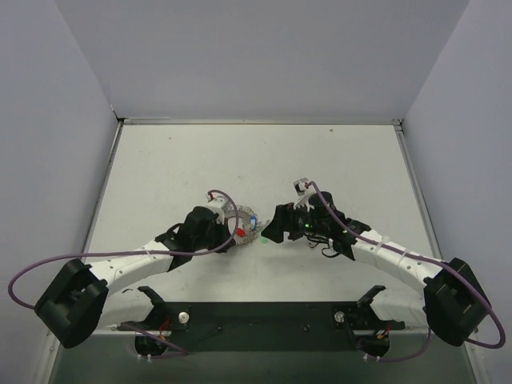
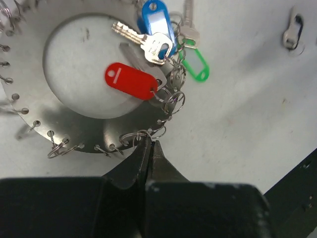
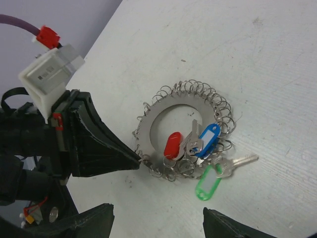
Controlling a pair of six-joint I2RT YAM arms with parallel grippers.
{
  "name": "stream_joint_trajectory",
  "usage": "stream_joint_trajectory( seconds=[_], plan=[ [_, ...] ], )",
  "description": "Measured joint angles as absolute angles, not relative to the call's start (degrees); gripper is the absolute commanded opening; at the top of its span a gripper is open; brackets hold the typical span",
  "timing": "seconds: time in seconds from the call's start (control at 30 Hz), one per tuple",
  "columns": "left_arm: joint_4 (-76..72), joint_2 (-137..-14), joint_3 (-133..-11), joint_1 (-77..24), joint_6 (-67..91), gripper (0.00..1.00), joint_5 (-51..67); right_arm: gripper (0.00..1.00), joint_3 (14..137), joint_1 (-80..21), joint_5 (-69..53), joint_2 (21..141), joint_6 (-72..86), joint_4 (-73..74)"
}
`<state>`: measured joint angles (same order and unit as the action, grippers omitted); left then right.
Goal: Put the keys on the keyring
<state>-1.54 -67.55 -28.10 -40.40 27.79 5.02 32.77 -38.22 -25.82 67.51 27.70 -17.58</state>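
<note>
The keyring [image 2: 130, 120] is a flat silvery metal loop with several small wire rings along its rim, lying on the white table. It also shows in the right wrist view [image 3: 153, 113] and the top view [image 1: 245, 222]. A red-headed key [image 2: 131, 81], a blue-headed key [image 2: 155, 21] and a green-headed key [image 2: 195, 64] lie bunched at its rim. My left gripper [image 2: 150, 143] is shut on one small wire ring of the keyring's rim. My right gripper [image 3: 158, 223] is open and empty, just right of the keyring, its fingers [image 3: 86, 223] apart.
A small grey metal piece [image 2: 293, 30] lies on the table, apart from the keyring. A bare silver key [image 3: 241, 160] sticks out beside the green head. The two grippers are close together in the top view, left [image 1: 234, 233] and right [image 1: 269, 233].
</note>
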Motion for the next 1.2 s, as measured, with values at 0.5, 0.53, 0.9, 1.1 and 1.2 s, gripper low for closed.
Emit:
stream_joint_trajectory(
  seconds=[0.5, 0.53, 0.9, 1.1, 1.2],
  plan=[
    [-0.60, -56.80, -32.71, -40.42, 24.14, 0.00, 21.54, 0.65, 46.02, -38.22, -41.80, 70.08, 17.43, -11.70],
    [-0.38, -56.62, -33.28, -40.42, 24.03, 0.00, 22.55, 0.65, 47.20, -38.22, -42.87, 70.08, 16.93, -11.25],
    [4.97, -56.62, -38.54, -40.56, 22.24, 0.00, 33.06, 0.52, 52.51, -36.60, -53.63, 70.19, 13.80, -8.16],
    [4.89, -55.59, -40.25, -40.56, 21.71, 0.00, 37.52, 0.46, 54.52, -36.34, -59.40, 70.19, 12.45, -5.19],
    [4.89, -55.48, -40.91, -40.56, 21.71, 0.00, 38.94, 0.45, 55.44, -36.34, -61.08, 70.19, 11.44, -3.79]
  ],
)
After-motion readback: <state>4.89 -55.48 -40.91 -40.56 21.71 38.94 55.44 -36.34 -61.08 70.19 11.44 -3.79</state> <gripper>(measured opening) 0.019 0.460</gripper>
